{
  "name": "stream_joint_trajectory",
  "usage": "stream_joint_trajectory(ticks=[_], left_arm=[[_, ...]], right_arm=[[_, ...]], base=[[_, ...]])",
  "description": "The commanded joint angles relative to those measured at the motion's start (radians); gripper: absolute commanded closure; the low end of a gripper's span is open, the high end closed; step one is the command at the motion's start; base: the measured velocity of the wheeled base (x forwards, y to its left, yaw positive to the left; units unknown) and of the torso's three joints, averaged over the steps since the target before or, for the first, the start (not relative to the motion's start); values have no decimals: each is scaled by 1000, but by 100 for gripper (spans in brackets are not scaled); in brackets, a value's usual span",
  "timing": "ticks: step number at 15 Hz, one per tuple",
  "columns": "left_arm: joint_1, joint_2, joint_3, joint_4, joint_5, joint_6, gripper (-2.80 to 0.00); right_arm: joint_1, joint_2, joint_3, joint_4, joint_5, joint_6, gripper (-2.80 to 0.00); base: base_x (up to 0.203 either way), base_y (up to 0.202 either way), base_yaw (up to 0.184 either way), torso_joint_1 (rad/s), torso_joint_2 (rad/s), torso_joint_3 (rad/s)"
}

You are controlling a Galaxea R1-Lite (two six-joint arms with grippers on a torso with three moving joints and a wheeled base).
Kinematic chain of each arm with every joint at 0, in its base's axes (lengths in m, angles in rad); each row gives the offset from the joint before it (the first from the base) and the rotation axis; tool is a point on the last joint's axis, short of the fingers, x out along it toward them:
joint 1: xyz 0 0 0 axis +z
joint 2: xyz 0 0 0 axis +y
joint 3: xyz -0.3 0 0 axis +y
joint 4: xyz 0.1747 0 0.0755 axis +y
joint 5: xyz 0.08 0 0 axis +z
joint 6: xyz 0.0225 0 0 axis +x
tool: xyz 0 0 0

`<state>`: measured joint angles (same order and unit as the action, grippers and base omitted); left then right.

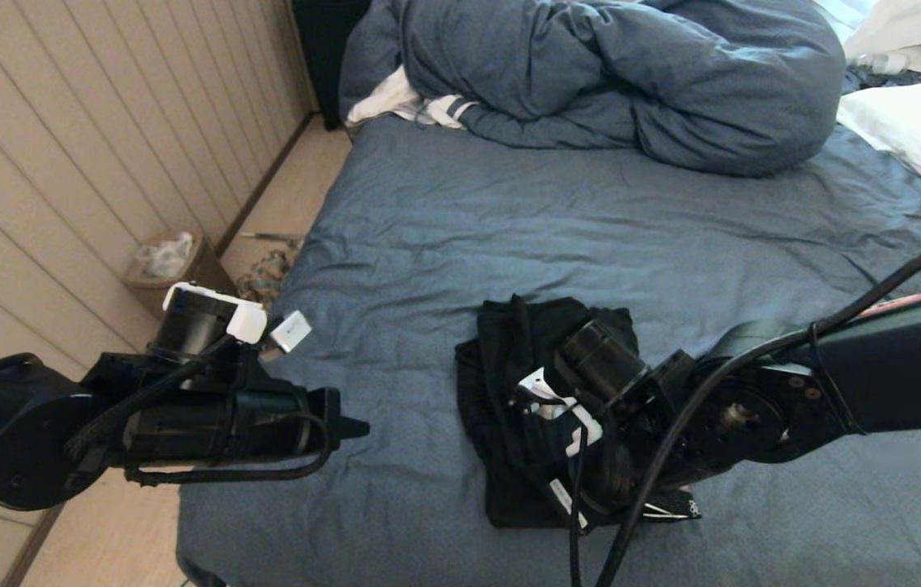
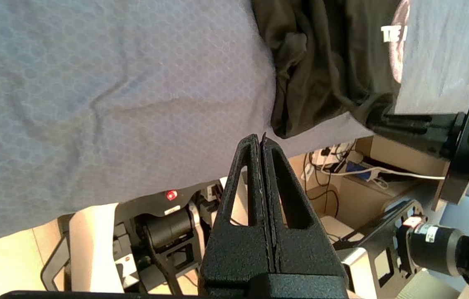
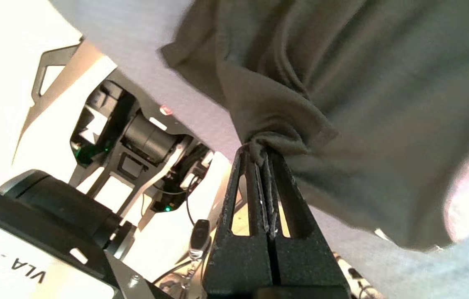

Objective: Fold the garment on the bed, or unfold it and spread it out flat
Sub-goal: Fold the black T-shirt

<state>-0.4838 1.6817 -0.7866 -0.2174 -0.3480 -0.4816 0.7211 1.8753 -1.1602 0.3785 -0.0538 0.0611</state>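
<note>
The garment (image 1: 509, 359) lies bunched in a black heap on the near part of the bed (image 1: 591, 228). My right arm (image 1: 754, 416) reaches over it from the right. In the right wrist view my right gripper (image 3: 262, 153) is shut on a pinched fold of the garment (image 3: 342, 83), near the bed's front edge. My left gripper (image 1: 356, 426) hangs over the bed's left side, shut and empty, apart from the heap. In the left wrist view its tips (image 2: 261, 139) point just short of the garment (image 2: 321, 74), whose moon graphic and white lettering (image 2: 394, 35) show at one edge.
A bunched blue-grey duvet (image 1: 632, 73) fills the far end, with white pillows (image 1: 917, 139) at the right and a white striped cloth (image 1: 412, 102) at its left. A bin (image 1: 171, 265) stands on the floor by the panelled wall. A black cable (image 1: 876, 293) trails from my right arm.
</note>
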Motion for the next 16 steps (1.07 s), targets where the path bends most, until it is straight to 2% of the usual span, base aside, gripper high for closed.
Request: stream_joint_trajectory(ticks=[1, 6, 7, 13, 15, 16], left_arm=[[-1, 4, 0, -2, -2, -3, 0], [-1, 6, -2, -2, 0, -3, 0], [-1, 6, -2, -2, 0, -3, 0], [-2, 16, -3, -2, 0, -3, 0], [-4, 15, -2, -2, 0, -5, 0], [-4, 10, -3, -3, 0, -6, 0]], right_arm=[[13, 6, 11, -14, 0, 0, 0], [41, 76, 22, -62, -8, -9, 0], [46, 77, 25, -72, -6, -11, -280], [38, 21, 7, -114, -1, -11, -280], [12, 13, -64, -131, -10, -3, -280], [-29, 14, -117, -133, -18, -1, 0]], base=[[0, 0, 0, 0, 0, 0], [0, 0, 0, 0, 0, 0], [0, 0, 0, 0, 0, 0], [0, 0, 0, 0, 0, 0], [0, 0, 0, 0, 0, 0], [0, 0, 0, 0, 0, 0]])
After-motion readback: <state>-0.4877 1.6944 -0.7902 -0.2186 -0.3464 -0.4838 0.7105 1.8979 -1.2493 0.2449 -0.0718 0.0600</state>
